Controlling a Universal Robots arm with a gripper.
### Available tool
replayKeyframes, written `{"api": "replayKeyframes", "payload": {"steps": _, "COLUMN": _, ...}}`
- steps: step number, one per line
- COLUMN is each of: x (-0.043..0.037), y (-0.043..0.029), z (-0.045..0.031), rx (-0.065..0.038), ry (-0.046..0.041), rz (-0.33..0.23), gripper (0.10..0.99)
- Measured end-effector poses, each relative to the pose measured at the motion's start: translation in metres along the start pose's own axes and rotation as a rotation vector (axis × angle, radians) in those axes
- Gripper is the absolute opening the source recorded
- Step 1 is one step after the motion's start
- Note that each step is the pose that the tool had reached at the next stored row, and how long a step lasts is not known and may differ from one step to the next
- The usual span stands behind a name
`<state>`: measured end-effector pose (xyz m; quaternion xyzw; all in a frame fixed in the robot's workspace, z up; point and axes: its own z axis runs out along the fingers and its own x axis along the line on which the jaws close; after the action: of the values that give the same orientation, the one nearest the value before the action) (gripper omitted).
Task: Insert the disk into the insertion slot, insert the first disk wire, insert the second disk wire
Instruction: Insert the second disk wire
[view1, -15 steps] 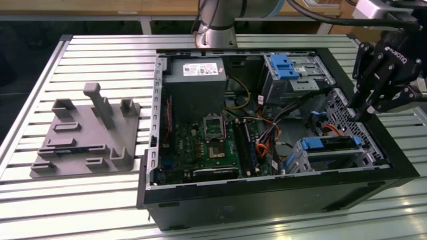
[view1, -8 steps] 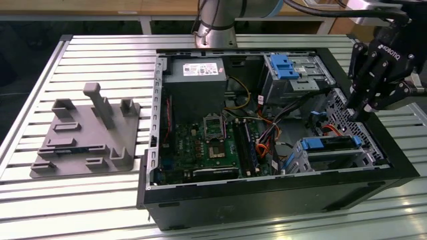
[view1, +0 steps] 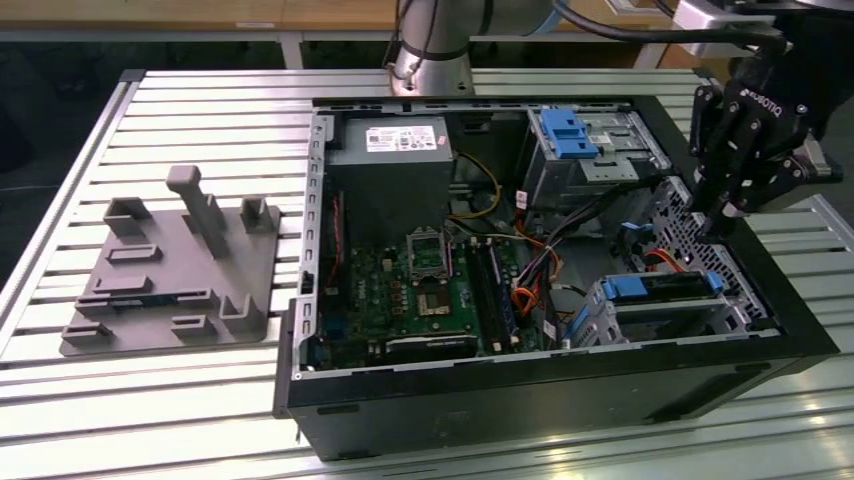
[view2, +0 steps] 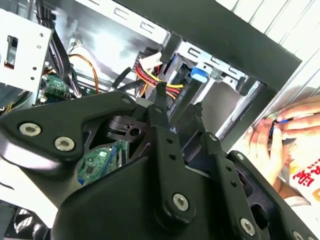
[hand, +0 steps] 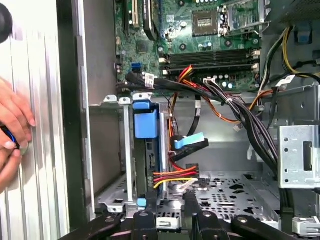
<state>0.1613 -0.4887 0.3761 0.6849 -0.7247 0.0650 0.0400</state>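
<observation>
Jaws: the gripper (view1: 725, 215) is hanging over the case (view1: 534, 385), above its edge at the exterior view's right; the jaws are standing a little parted and are gripping nothing.
Disk: the disk (view1: 665, 288) is already lying inside the insertion slot (view1: 607, 322), at the case's near corner on the exterior view's right.
Deciding relation: the disk is lying below the jaws and toward that near corner. In the first wrist view its blue-framed long edge is running straight away from the jaws toward the motherboard (hand: 210, 30).
Wires: the red-and-yellow wire (hand: 175, 176) and the blue-ended wire (hand: 190, 142) are hanging just beside the disk, close in front of the jaws. I cannot tell whether either is sitting in its socket.
Stage: I am judging that the disk step is done and that the wires are now in hand.
Person: a hand (hand: 12, 132) is resting on the surface (view1: 160, 400), outside the case's wall.
</observation>
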Motion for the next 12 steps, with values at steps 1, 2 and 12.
{"api": "replayKeyframes", "payload": {"steps": 1, "x": -0.0012, "y": 0.0006, "z": 0.0002, "rx": 0.001, "ry": 0.0007, "rz": -0.005, "gripper": 0.357}}
{"api": "replayKeyframes", "payload": {"steps": 2, "x": -0.0025, "y": 0.0035, "z": 0.0001, "rx": 0.002, "ry": 0.0026, "rz": -0.006, "gripper": 0.357}}
{"api": "replayKeyframes", "payload": {"steps": 12, "x": -0.0076, "y": 0.0342, "z": 0.0034, "rx": 0.004, "ry": 0.0347, "rz": -0.014, "gripper": 0.357}}
